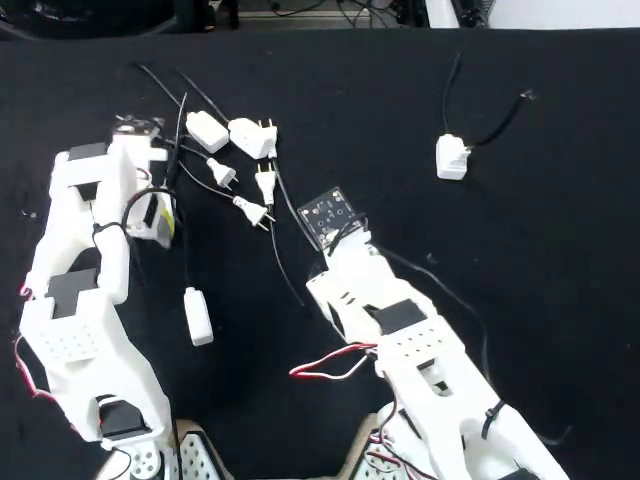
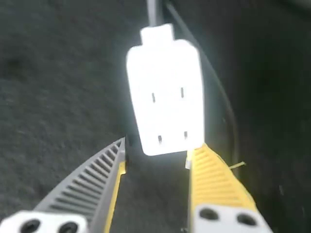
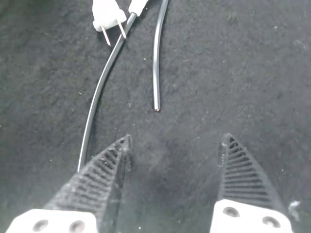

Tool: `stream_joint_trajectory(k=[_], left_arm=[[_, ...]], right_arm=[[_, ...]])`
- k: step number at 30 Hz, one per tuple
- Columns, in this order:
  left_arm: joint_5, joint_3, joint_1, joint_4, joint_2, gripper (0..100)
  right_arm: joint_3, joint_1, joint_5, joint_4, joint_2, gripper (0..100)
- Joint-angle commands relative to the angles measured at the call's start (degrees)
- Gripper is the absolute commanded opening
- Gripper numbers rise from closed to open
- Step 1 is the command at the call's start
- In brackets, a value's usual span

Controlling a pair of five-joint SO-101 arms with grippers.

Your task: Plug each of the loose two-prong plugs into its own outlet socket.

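**High view:** Three loose two-prong plugs (image 1: pixel 252 210) lie clustered on the black cloth (image 1: pixel 560 320) between the left arm (image 1: pixel 85 250) and the right arm (image 1: pixel 400 330). A white outlet socket (image 1: pixel 207 130) and a blocky adapter (image 1: pixel 253 138) sit just beyond them. A second socket (image 1: pixel 198 315) lies nearer, beside the left arm. A third socket (image 1: pixel 452 157) rests well apart at the far right.

**Left wrist view:** The left gripper (image 2: pixel 158 145) has its jaws apart, tips flanking the closest end of a white double socket (image 2: pixel 165 92). Whether they touch it cannot be told.

**Right wrist view:** The right gripper (image 3: pixel 177 138), jaws spread wide, hovers over the cloth. One plug (image 3: pixel 109 12) and a cut cable end (image 3: pixel 156 73) lie beyond it.
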State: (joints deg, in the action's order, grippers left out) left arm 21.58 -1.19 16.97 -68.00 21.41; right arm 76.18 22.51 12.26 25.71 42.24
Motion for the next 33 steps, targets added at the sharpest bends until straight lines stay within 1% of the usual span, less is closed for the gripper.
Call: stream_joint_trajectory(k=[1,4,7,10,12,14,16,21,26,28,33], left_arm=[[-4.9,1.8,3.6,10.3,-0.3,20],[-8.0,-0.2,5.3,19.3,-0.2,20],[-12.0,-1.3,6.0,25.6,-0.2,20],[-16.3,-1.1,6.1,28.6,-0.2,21],[-20.3,-0.7,6.3,28.9,-0.6,21],[-22.9,-0.7,6.5,28.4,-1.0,21],[-22.3,0.4,6.5,25.5,-1.7,21],[-18.4,4.9,6.6,11.7,-4.3,21],[-13.4,7.4,7.1,2.0,-5.5,21],[-12.2,6.9,7.0,-0.2,-6.0,21],[-12.0,4.5,7.4,-1.5,-6.2,20]], right_arm=[[-0.4,0.9,0.2,-1.3,1.8,27.2],[-0.4,0.9,0.2,-1.3,1.8,27.2],[-0.4,0.9,0.2,-1.3,1.8,27.2],[-0.4,0.9,0.2,-1.3,1.8,27.2],[-0.4,0.9,0.2,-1.3,1.8,27.2],[-0.3,0.9,0.2,-1.3,1.8,27.2],[-0.3,0.9,0.2,-1.3,1.8,27.2],[-0.3,0.9,0.2,-1.3,1.8,27.2],[-0.3,0.9,0.2,-1.3,1.8,27.2],[-0.3,0.9,0.2,-1.3,1.8,27.2],[-0.2,0.9,0.2,-1.3,1.8,27.2]])
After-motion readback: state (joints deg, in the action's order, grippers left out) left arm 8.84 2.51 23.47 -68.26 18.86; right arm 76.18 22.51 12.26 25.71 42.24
